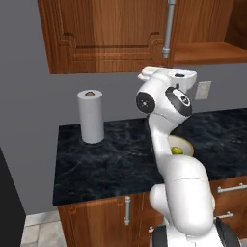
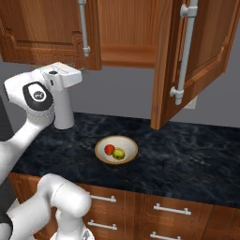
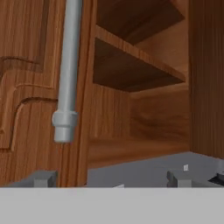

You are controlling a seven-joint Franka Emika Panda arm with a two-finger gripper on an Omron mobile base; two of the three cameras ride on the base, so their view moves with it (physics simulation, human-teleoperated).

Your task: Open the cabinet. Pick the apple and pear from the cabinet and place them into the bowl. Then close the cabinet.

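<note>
Red apple (image 2: 109, 149) and green pear (image 2: 118, 153) lie touching in the bowl (image 2: 116, 161), which sits on the dark counter (image 2: 187, 164) nearer its front edge than the wall. So the fruit step looks done, and closing the cabinet (image 2: 126, 37) is what remains. Its right door (image 2: 192, 61) stands swung wide out over the counter; the left door (image 1: 106, 34) is shut.

The gripper (image 3: 111, 181) is raised under the cabinet's bottom edge, jaws spread and empty, facing the bare shelves and the left handle (image 3: 68, 74). Next, I judge, it must swing over to the open door's outer face and push it shut.

The right base view shows the open door and both fruits. The left base view has the arm covering most of the bowl, but shows a paper towel roll (image 1: 90, 116) near the counter's left end.
</note>
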